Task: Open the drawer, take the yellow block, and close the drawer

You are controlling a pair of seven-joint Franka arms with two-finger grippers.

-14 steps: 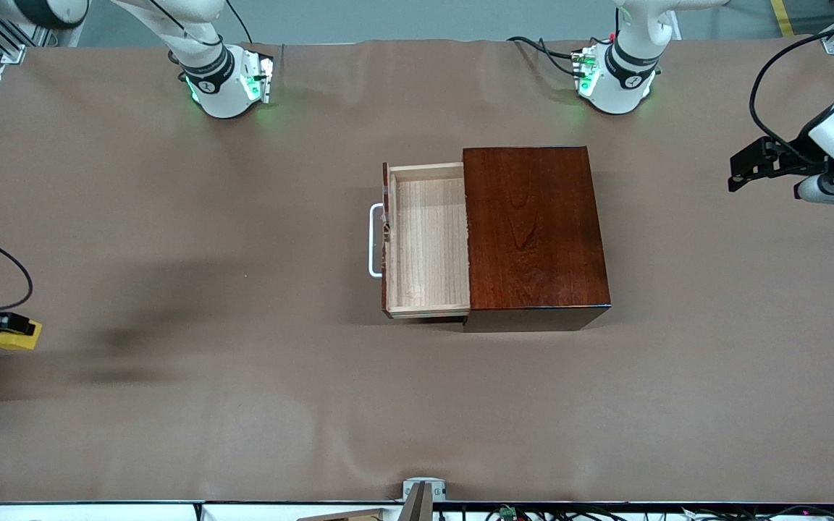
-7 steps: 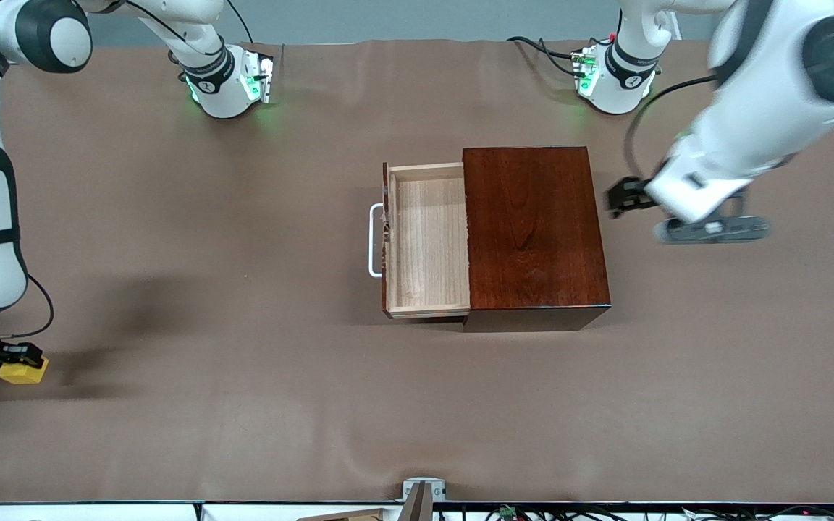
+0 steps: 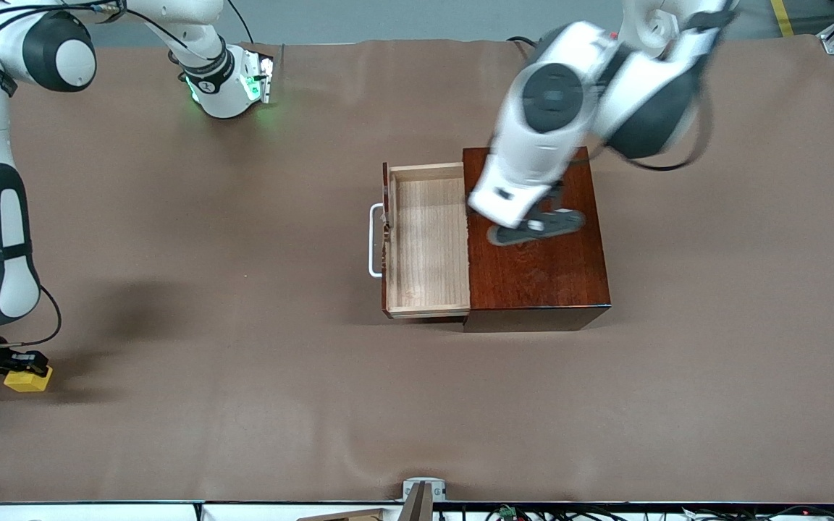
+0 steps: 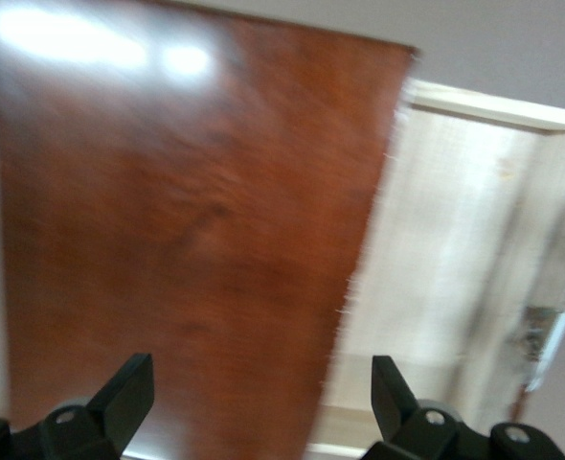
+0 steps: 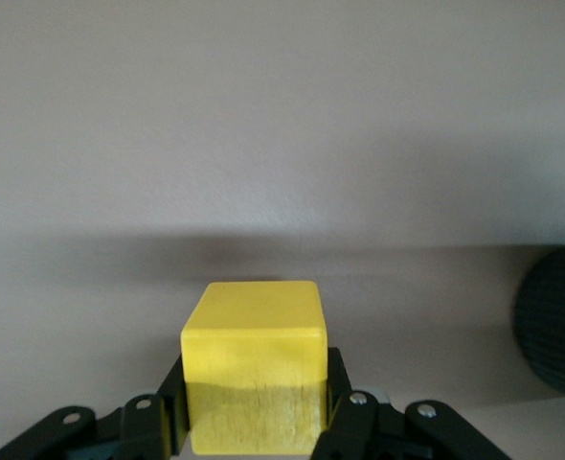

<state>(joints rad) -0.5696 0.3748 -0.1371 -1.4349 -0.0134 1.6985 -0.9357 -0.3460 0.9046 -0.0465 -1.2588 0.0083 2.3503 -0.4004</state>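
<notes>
The drawer (image 3: 428,239) stands pulled out of the dark reddish-brown box (image 3: 536,278), its pale tray empty and its white handle (image 3: 374,240) toward the right arm's end. My left gripper (image 3: 535,227) hangs open and empty over the box top; the left wrist view shows its spread fingers (image 4: 129,388) over the box (image 4: 187,220) and the tray (image 4: 436,249). My right gripper (image 3: 24,373) is shut on the yellow block (image 3: 28,380), low over the table at the right arm's end. The right wrist view shows the block (image 5: 254,379) between the fingers (image 5: 345,407).
The brown cloth table (image 3: 243,405) spreads around the box. The two arm bases stand along the table's back edge, with cables beside them. A small metal bracket (image 3: 423,486) sits at the table's front edge.
My left arm has swung from its end of the table to over the box top. My right gripper has lowered the yellow block toward the table.
</notes>
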